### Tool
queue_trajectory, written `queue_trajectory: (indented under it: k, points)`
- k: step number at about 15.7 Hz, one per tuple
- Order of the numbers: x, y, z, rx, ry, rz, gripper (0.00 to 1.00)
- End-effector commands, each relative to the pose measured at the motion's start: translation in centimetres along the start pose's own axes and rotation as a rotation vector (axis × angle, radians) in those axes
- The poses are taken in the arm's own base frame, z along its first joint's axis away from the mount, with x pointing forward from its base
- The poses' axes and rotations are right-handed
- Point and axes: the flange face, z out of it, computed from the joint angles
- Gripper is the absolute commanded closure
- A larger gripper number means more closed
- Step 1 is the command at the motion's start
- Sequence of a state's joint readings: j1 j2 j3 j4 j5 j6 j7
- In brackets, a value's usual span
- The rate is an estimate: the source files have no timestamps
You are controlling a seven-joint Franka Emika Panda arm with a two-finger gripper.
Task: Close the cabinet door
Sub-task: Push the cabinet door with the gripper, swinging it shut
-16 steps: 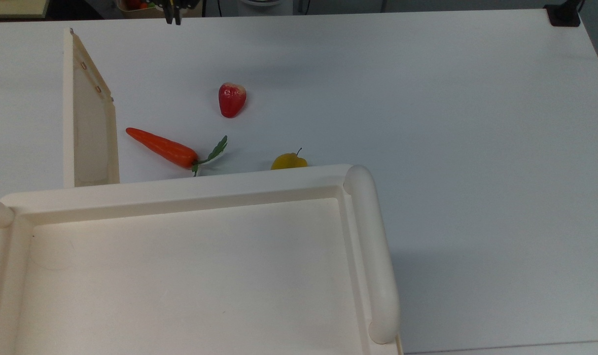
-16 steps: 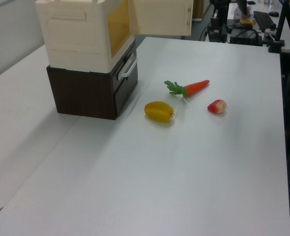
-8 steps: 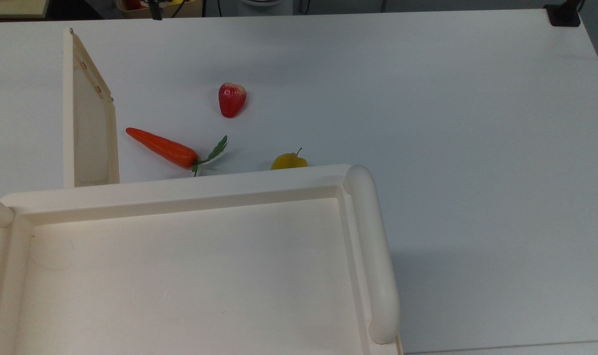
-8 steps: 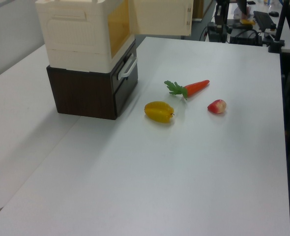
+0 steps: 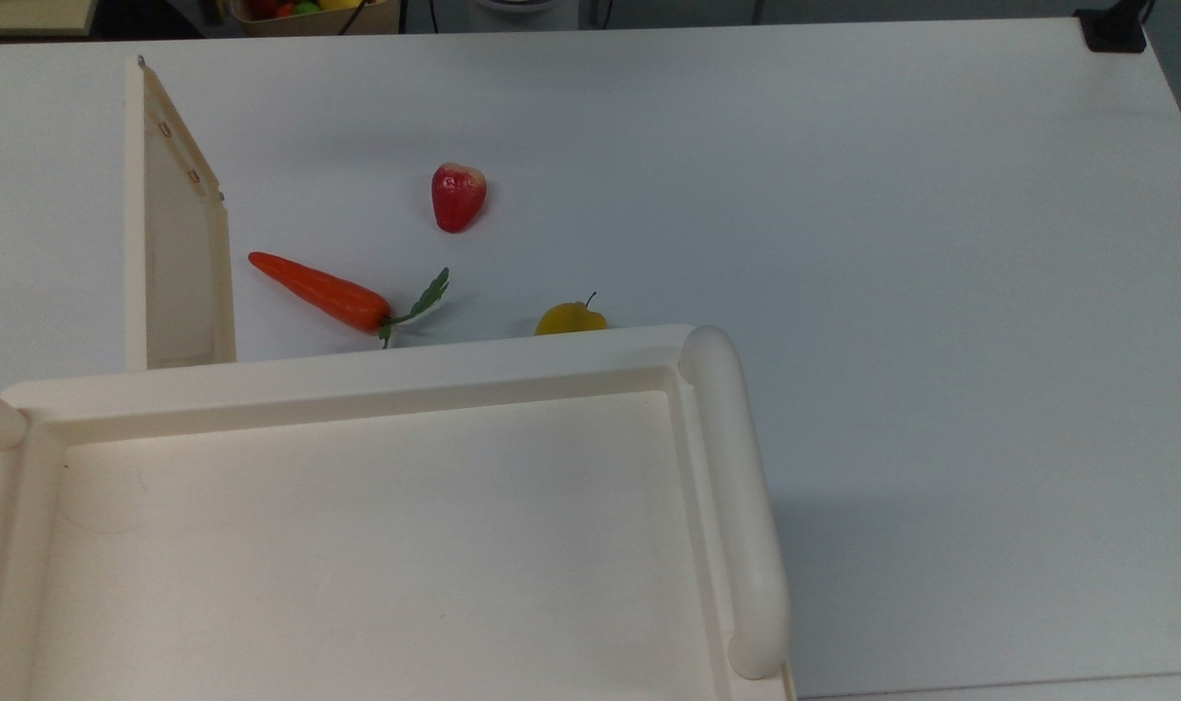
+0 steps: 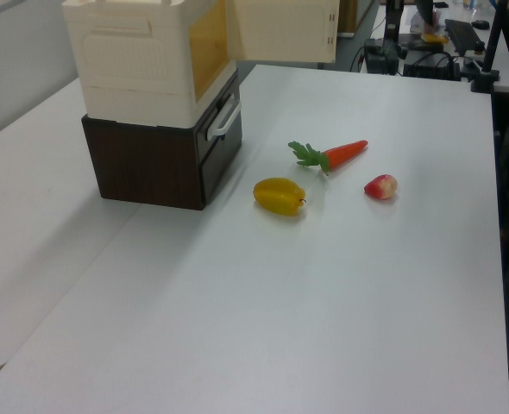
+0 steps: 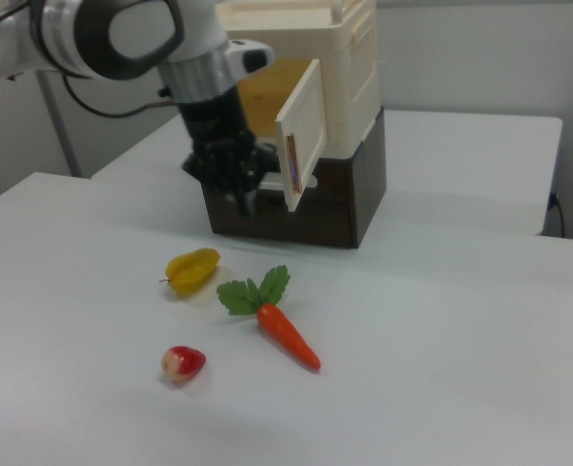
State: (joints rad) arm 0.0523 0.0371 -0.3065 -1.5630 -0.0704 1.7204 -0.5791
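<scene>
Cream plastic cabinet (image 6: 142,60) on a dark brown base (image 6: 151,164), interior amber-lit, contents not visible. Door (image 7: 301,136), a thin flat cream panel, stands swung wide open off the cabinet front. Claw (image 7: 243,199) hangs just beside the door's inner face in the right view, contact unclear; it is fully shut on nothing. On the white table (image 5: 843,243) near the cabinet: glossy orange carrot (image 5: 319,290), yellow fruit (image 6: 279,197), red fruit (image 5: 458,197).
</scene>
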Motion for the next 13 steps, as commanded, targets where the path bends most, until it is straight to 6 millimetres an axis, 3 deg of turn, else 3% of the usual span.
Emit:
queue_trajectory:
  k: [1, 5, 7, 10, 13]
  points:
    - [0.6, 3.5, 1.6, -0.087, 0.067, -0.155, 1.00]
    - [1.6, 6.1, 2.1, -0.159, 0.198, -0.162, 1.00]
    - [3.3, 6.6, 3.2, -0.182, 0.301, -0.155, 1.00]
    - [5.4, 6.7, 5.5, -0.222, 0.362, -0.149, 1.00]
    - [6.8, 5.7, 6.2, -0.193, 0.415, -0.130, 1.00]
